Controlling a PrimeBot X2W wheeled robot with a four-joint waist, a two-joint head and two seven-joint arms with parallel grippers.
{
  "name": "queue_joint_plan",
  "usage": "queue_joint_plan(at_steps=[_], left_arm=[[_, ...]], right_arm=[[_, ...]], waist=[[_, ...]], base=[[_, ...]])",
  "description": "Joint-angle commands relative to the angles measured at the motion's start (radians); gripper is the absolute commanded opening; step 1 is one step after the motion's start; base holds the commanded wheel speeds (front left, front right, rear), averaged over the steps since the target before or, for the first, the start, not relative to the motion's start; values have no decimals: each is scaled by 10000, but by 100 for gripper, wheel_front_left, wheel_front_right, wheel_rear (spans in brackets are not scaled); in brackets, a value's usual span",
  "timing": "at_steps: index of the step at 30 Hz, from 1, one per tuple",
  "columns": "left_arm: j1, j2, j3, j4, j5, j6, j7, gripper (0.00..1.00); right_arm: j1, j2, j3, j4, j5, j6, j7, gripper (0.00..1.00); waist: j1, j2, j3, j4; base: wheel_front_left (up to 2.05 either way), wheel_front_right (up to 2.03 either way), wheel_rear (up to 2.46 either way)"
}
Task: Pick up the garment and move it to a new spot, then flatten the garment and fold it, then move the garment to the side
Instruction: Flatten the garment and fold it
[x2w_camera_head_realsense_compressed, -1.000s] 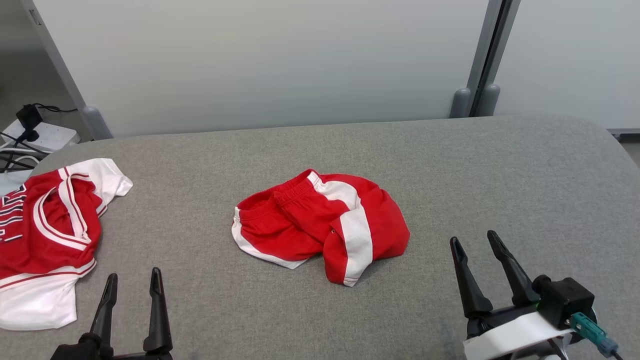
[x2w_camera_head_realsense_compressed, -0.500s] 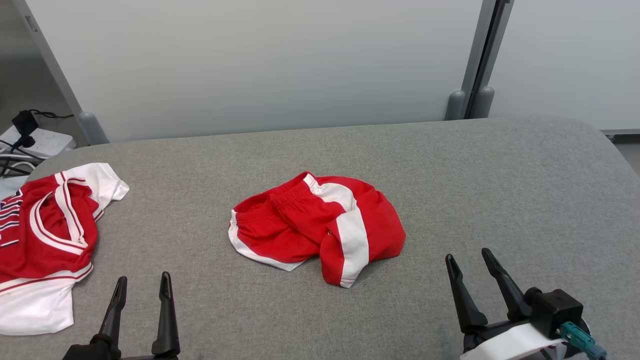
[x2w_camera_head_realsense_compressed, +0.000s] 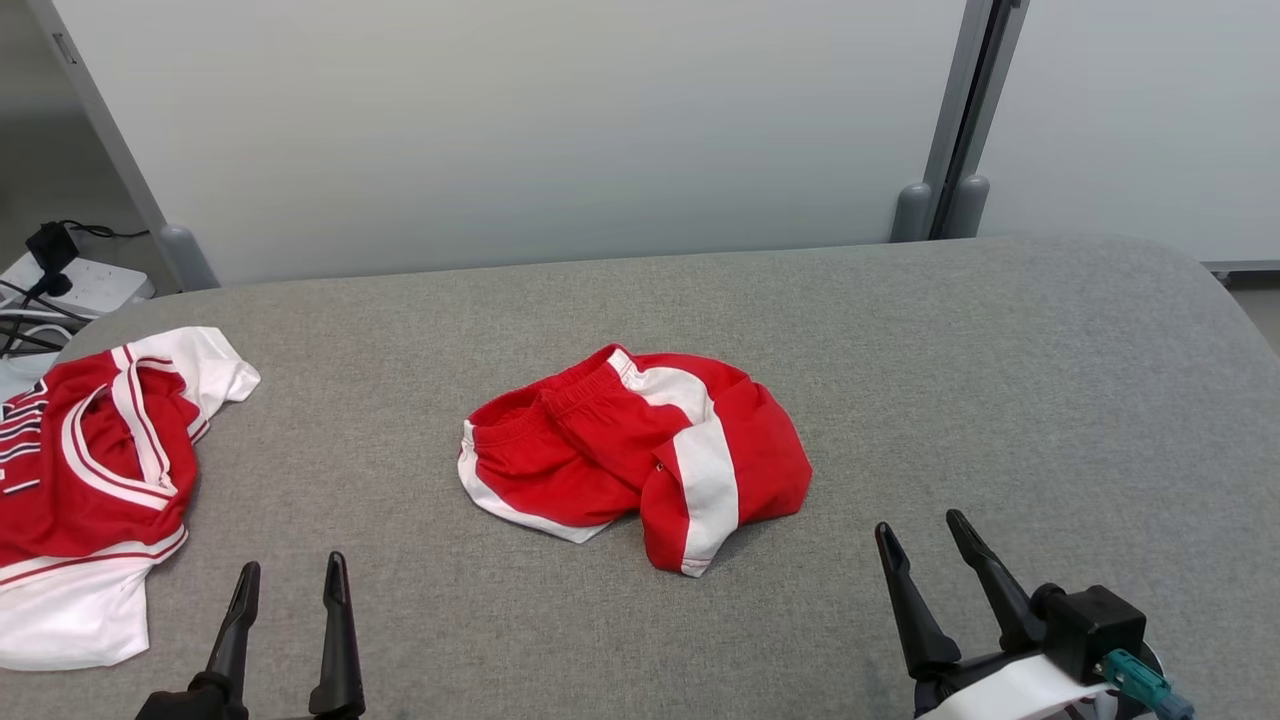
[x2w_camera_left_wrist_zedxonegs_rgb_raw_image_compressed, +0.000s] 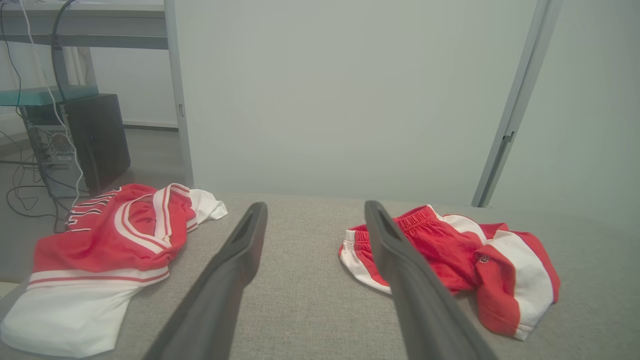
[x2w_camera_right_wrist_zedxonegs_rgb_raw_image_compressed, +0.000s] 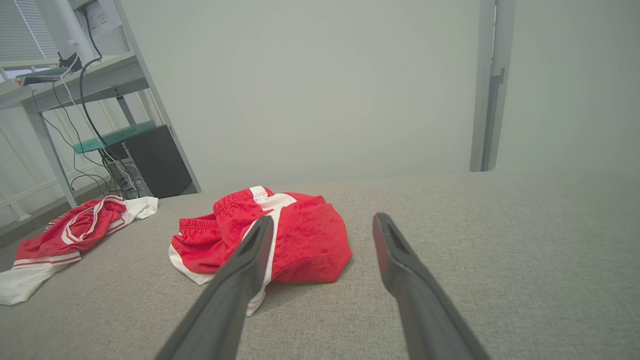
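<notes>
Dark-fingered left gripper (x2w_camera_head_realsense_compressed: 291, 562) is gaping about as wide as it goes, gripping nothing and touching nothing, just hovering over the grey fabric tabletop (x2w_camera_head_realsense_compressed: 1000, 380) down at 7 o'clock in the head view. Over at 5 o'clock the right gripper (x2w_camera_head_realsense_compressed: 918, 522) is doing the same: jaws spread wide, nothing between them.

What's changing: over the last second the right one is sliding back toward the robot and a touch inward, and the left is creeping inward and down a bit too. The head camera is nudging slightly as well, so part of that is the view shifting. Either way, neither arm is closing in on the cloth, so I'm guessing they're settling into a ready pose and the pick-up isn't starting yet.

Going outward, the red shorts (x2w_camera_head_realsense_compressed: 640, 455) with the white side stripe are lying crumpled mid-table, roughly 1 o'clock from the left gripper and 10 o'clock from the right, well apart from both and not budging. I'm reading those as the garment. A red-and-white jersey (x2w_camera_head_realsense_compressed: 90, 470) is sprawling at 10 o'clock from the left gripper, near the table's edge.
</notes>
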Motion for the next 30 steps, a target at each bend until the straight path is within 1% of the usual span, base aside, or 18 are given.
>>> queue_joint_plan(at_steps=[1,6,12,14,18,21,25,30], left_arm=[[-313,38,277,-200,9,86,-49,100],[-424,38,158,-96,-191,76,-49,100],[-974,38,-219,358,-474,-494,-49,100],[-1359,38,-330,572,-768,-650,-49,100],[-2367,37,-546,1158,-1045,-853,-49,100],[-3146,63,-767,1952,-983,-1023,-26,100],[-4437,243,-1068,2832,-803,-1125,427,100],[-6297,378,-1265,3958,-658,-1118,1178,100]], right_arm=[[-312,-28,215,-183,30,14,-105,100],[-310,-28,339,-79,88,14,-105,100],[-360,-44,531,172,305,14,-105,100],[-397,-49,588,140,356,14,-105,100],[-489,-123,730,26,403,14,-105,100],[-559,-186,853,-4,425,14,-105,100],[-699,-254,849,-65,411,14,-105,100],[-1019,-267,741,-133,335,14,-105,100]], waist=[[0,-1,-3,-2],[0,-1,3,-13],[0,-1,79,-25],[0,-1,139,-30],[0,-1,356,-90],[0,-1,561,-186],[0,-1,1008,-301],[0,-1,1660,-452]], base=[[0,0,0],[0,0,0],[0,0,0],[0,0,0],[0,0,0],[0,0,0],[0,0,0],[0,0,0]])
